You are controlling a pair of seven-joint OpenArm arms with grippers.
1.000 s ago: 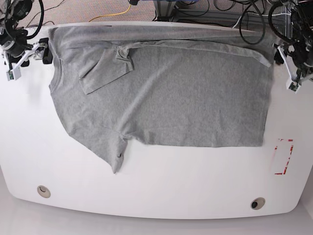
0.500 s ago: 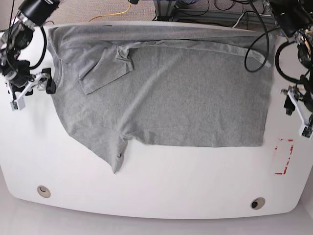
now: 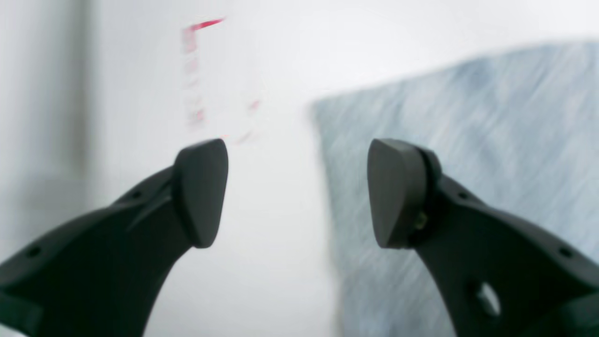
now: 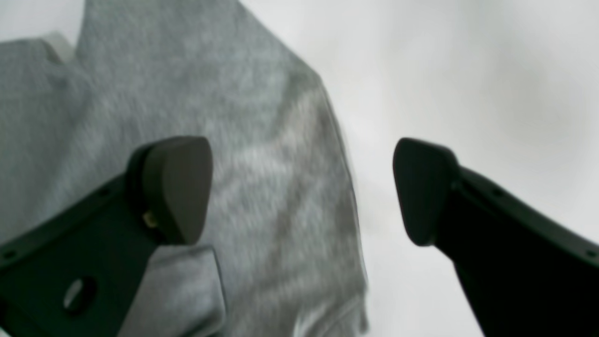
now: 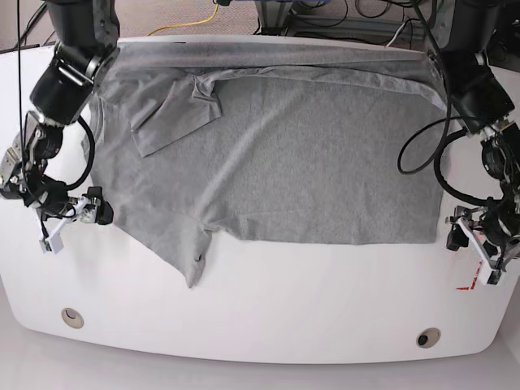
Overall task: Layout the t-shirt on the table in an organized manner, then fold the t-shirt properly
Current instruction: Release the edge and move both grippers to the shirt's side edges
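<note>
Left claw (image 3: 297,192), left wrist view: both black fingers stand spread wide with nothing between them. One fingertip (image 3: 201,192) is over bare white counter (image 3: 271,262); the other is over the grey t-shirt (image 3: 468,112). The straight edge of the t-shirt runs between the two fingers. A faint red tape outline (image 3: 196,70) lies on the counter beyond the claw, apart from the cloth. The picture is blurred, but the fingers are well clear of the surface.

Right claw (image 4: 299,192), right wrist view: fingers likewise spread wide, gripping nothing. One finger (image 4: 173,187) is over the t-shirt (image 4: 243,154); the other is over bare counter (image 4: 468,93). The cloth edge runs down between them. A separate fold of grey fabric shows below the finger over the cloth.

Base view: the t-shirt (image 5: 309,154) lies spread across the far half of the counter (image 5: 268,325), neck end toward the picture's left, hem toward the right. One sleeve is folded inward onto the body near the far edge; the other sleeve (image 5: 191,252) points toward the near edge. The far long edge is folded over in a strip. The right claw (image 5: 77,218) sits at the picture's left, just beside the cloth edge. The left claw (image 5: 471,242) sits at the picture's right, just beside the near hem corner. Two round grommets (image 5: 72,317) are set near the counter's front edge.
</note>
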